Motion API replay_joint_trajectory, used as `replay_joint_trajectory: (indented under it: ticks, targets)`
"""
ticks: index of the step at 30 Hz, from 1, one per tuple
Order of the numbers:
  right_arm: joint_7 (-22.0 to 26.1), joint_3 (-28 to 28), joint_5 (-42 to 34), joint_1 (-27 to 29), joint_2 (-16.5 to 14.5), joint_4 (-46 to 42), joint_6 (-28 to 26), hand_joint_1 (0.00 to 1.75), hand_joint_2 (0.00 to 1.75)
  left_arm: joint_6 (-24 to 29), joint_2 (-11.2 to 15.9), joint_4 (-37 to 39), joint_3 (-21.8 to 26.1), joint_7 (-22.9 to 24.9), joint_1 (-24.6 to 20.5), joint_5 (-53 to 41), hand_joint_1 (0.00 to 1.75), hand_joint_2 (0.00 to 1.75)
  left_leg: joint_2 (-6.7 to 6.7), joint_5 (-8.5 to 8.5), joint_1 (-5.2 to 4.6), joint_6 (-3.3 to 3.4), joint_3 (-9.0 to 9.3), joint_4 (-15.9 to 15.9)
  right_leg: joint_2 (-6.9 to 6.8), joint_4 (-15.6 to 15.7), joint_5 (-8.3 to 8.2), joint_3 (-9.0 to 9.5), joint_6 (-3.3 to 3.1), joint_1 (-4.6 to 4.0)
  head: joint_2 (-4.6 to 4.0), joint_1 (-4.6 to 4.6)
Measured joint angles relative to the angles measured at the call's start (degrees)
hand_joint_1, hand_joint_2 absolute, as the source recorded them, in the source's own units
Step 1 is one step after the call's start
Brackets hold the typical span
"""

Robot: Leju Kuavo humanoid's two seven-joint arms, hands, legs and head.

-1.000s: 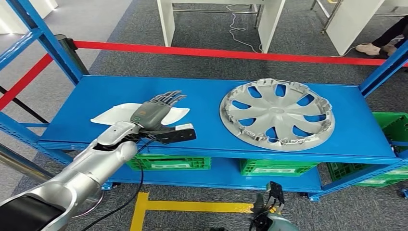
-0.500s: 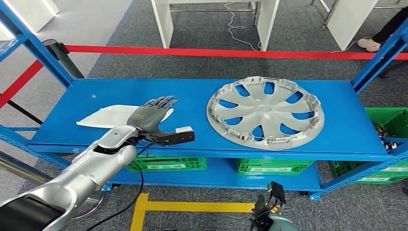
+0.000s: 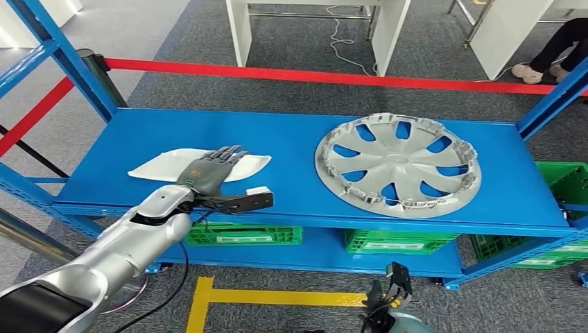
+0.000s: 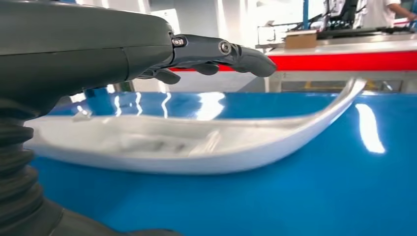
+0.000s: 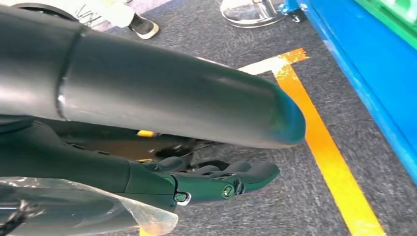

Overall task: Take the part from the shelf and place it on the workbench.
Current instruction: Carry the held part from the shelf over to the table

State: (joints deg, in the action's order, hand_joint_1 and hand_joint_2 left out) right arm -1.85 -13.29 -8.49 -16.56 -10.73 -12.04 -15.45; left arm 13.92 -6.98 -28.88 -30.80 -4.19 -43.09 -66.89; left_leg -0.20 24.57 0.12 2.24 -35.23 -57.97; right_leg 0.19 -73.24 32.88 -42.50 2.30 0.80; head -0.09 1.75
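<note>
Lying on the blue shelf (image 3: 291,139), the white curved part (image 3: 161,164) sat at its left end. Left robot hand (image 3: 206,171) hovered flat over it, fingers (image 4: 231,51) stretched out, gripping nothing. Silver wheel cover (image 3: 397,164) lay well apart. Right robot hand (image 5: 211,179) hung over grey floor, fingers loosely extended, empty.

Grey carpet floor (image 3: 173,69) with yellow tape line (image 3: 277,298), red barrier strip (image 3: 312,75), white table legs (image 3: 239,31) behind

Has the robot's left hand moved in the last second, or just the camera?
Yes, slightly. Against the white part, the left hand has drawn back toward the robot: its fingers no longer reach past the part's far rim.
</note>
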Motion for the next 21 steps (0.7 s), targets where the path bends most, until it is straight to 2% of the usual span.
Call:
replay_joint_trajectory:
  ticks: [1, 2, 3, 5, 6, 7, 10, 12, 14, 15, 16, 17, 18, 20, 21]
  targets:
    - [0.0, 0.0, 0.0, 0.2, 0.0, 0.0, 0.0, 0.00, 0.00, 0.1, 0.1, 0.1, 0.0, 0.2, 0.3, -0.1, 0.00, 1.75, -0.01, 0.03, 0.00, 0.01, 0.00, -0.1, -0.01, -1.0, -0.29, -0.58, 0.10, 0.01, 0.00, 0.02]
    - [-0.1, -0.1, 0.0, 0.3, 0.1, 0.0, 0.0, 0.00, 0.00, 0.2, 0.1, 0.2, 0.0, 0.3, 0.6, -0.2, 0.00, 1.75, -0.03, 0.08, 0.02, -0.01, 0.00, -0.1, -0.04, 0.4, -1.64, 0.00, 0.15, 0.04, 0.00, 0.02]
    - [-0.1, -0.1, 0.0, 0.4, 0.2, 0.0, 0.0, 0.00, 0.00, 0.3, 0.2, 0.3, 0.0, 0.3, 0.8, -0.2, 0.00, 1.75, -0.08, 0.19, 0.07, -0.11, 0.01, -0.3, -0.10, 3.9, -3.72, 1.66, 0.17, 0.10, 0.00, 0.02]
    - [-0.1, -0.2, 0.0, 0.3, 0.3, 0.0, 0.0, 0.00, 0.00, 0.4, 0.3, 0.3, 0.0, 0.4, 0.8, -0.2, 0.00, 1.75, -0.18, 0.47, 0.00, -0.52, -0.11, -0.8, -0.14, 11.2, -6.30, 5.43, 0.04, 0.15, 0.00, 0.03]
    - [-0.1, -0.3, 0.0, 0.3, 0.3, 0.0, 0.0, 0.00, 0.00, 0.4, 0.3, 0.3, 0.1, 0.5, 0.8, -0.2, 0.00, 1.75, -0.22, 0.53, -0.10, -0.80, -0.22, -1.0, -0.11, 13.4, -6.72, 6.63, -0.16, 0.12, 0.00, 0.03]
    - [-0.2, -0.3, 0.0, 0.3, 0.4, 0.0, 0.0, 0.00, 0.00, 0.4, 0.4, 0.3, 0.1, 0.5, 0.8, -0.2, 0.00, 1.75, -0.24, 0.50, -0.19, -1.06, -0.32, -1.1, -0.04, 14.1, -6.53, 7.10, -0.44, 0.02, 0.00, 0.04]
    - [-0.2, -0.4, 0.0, 0.5, 0.4, 0.0, 0.0, 0.00, 0.00, 0.5, 0.5, 0.4, 0.1, 0.6, 0.7, -0.2, 0.00, 1.75, -0.21, 0.74, -0.15, -1.77, -0.49, -1.4, 0.05, 14.2, -6.80, 7.30, -1.47, 0.02, 0.00, 0.02]
    - [-0.2, -0.5, 0.0, 0.4, 0.4, 0.0, 0.0, 0.00, 0.00, 0.5, 0.6, 0.4, 0.1, 0.6, 0.7, -0.2, 0.00, 1.75, -0.15, 2.95, -0.04, -2.34, -1.84, -4.7, -0.01, 14.4, -6.90, 7.42, -2.12, 0.24, 0.00, -0.14]
    - [-0.2, -0.5, 0.0, 0.4, 0.4, 0.0, 0.0, 0.00, 0.00, 0.5, 0.7, 0.5, 0.1, 0.7, 0.9, -0.2, 0.00, 1.75, -0.10, 6.49, 0.06, -2.79, -5.07, -12.2, -0.04, 14.4, -6.88, 7.42, -2.42, 0.22, 0.00, -0.25]
    - [-0.2, -0.5, 0.0, 0.5, 0.4, 0.0, 0.1, 0.00, 0.00, 0.5, 0.8, 0.6, 0.1, 0.8, 1.0, -0.2, 0.00, 1.75, -0.09, 7.66, 0.09, -2.88, -6.59, -15.6, -0.05, 14.4, -6.88, 7.41, -2.45, 0.21, 0.00, -0.23]
    - [-0.2, -0.6, 0.0, 0.5, 0.4, 0.0, 0.1, 0.00, 0.00, 0.4, 0.9, 0.7, 0.2, 0.9, 1.1, -0.2, 0.00, 1.75, -0.09, 7.84, 0.09, -2.86, -7.34, -17.3, -0.05, 14.4, -6.88, 7.42, -2.46, 0.19, 0.00, -0.24]
    - [-0.1, -0.6, 0.0, 0.6, 0.4, 0.0, 0.1, 0.00, 0.00, 0.4, 1.0, 0.8, 0.2, 0.9, 1.2, -0.1, 0.00, 1.75, -0.09, 6.93, 0.08, -2.72, -7.05, -16.8, -0.03, 14.4, -6.87, 7.47, -2.47, 0.17, 0.00, -0.24]
    - [-0.1, -0.6, 0.0, 0.6, 0.4, 0.0, 0.1, 0.00, 0.00, 0.4, 1.1, 0.8, 0.3, 1.0, 1.2, 0.0, 0.00, 1.75, -0.10, 5.12, 0.05, -2.47, -5.68, -14.0, 0.01, 14.4, -6.87, 7.55, -2.47, 0.13, 0.00, -0.24]
    - [-0.1, -0.6, 0.1, 0.6, 0.4, 0.0, 0.1, 0.00, 0.00, 0.5, 1.4, 0.8, 0.6, 1.0, 1.1, 0.2, 0.00, 1.75, -0.08, 1.67, -0.16, -1.65, -1.73, -5.9, 0.07, 14.4, -6.88, 7.63, -2.36, -0.03, 0.00, -0.23]
    - [0.0, -0.6, 0.1, 0.5, 0.4, 0.0, 0.1, 0.00, 0.00, 0.5, 1.5, 0.8, 0.8, 1.0, 1.1, 0.2, 0.00, 1.75, -0.08, 0.85, -0.31, -1.33, -0.33, -2.9, 0.07, 14.4, -6.94, 7.54, -2.19, -0.08, 0.00, -0.22]
